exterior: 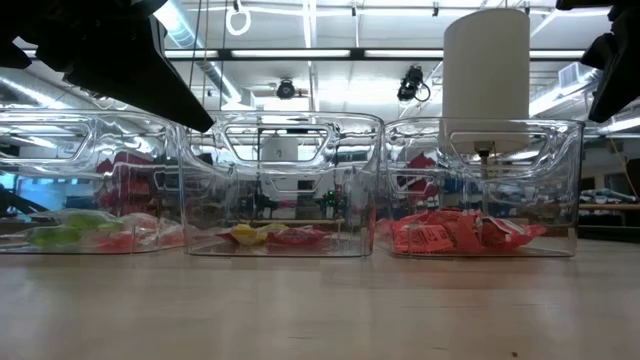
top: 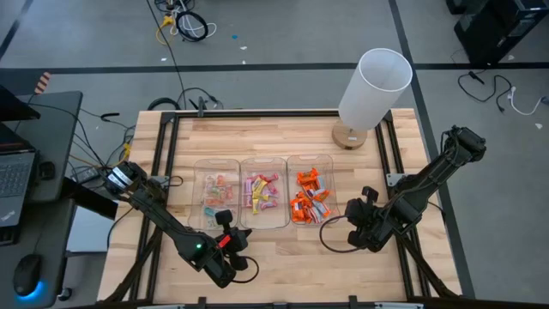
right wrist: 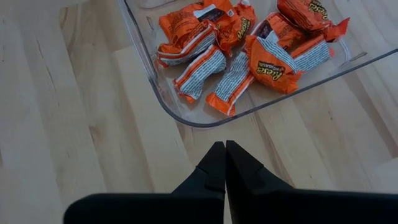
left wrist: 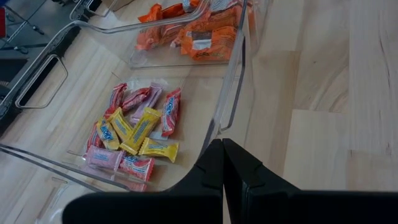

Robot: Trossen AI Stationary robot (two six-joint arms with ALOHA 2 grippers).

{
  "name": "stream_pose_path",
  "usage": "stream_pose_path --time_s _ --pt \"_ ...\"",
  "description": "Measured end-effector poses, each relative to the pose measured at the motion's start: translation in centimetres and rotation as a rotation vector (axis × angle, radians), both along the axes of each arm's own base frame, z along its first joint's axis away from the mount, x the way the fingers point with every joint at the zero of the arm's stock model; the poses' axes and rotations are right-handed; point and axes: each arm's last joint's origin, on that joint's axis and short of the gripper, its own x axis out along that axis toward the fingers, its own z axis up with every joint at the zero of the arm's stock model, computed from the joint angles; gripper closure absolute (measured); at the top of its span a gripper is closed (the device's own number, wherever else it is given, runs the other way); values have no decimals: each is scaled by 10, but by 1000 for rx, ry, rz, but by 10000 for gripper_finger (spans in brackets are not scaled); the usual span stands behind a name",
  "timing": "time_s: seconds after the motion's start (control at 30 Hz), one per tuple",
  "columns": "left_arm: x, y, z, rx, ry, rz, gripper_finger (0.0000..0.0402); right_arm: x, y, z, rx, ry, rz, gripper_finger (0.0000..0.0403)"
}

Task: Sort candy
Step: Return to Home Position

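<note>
Candy: sorted by kind into three clear bins in a row at mid-table: pale green-and-red sweets [top: 216, 196] left, pink and yellow sweets [left wrist: 140, 127] middle, orange sweets [right wrist: 261, 62] right
Left gripper [left wrist: 222, 147]: fingers pressed together, holding nothing, low over the near side and just beside the middle bin [left wrist: 231, 93] at its near wall
Right gripper [right wrist: 224, 148]: fingers together, holding nothing, pointing at the near corner of the right bin [right wrist: 146, 78], close but apart from it
Main risk: a sideways swing on pulling away would likely clip a bin wall; the light bins would slide and break the row
Knock-on: the bins stand side by side with hardly a gap, so a nudge to one probably shifts its neighbour
Cable risk: the loop of cable [top: 330, 237] beside the right gripper could snag and drag across the wood
Lamp [top: 375, 86]: at the far right, well apart from both grippers, though near the right arm's path back
Open room: bare table [top: 283, 266] along the near edge between the grippers, and right of the right bin
Safer exit: probably straight up first, then back
</note>
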Motion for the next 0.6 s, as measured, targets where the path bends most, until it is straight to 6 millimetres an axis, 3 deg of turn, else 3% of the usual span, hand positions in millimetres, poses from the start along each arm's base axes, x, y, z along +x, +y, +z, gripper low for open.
stream_pose_path --time_s 0.6 --pt "0 1 0 9 -6 7 402 0 0 0 0 0 0 403"
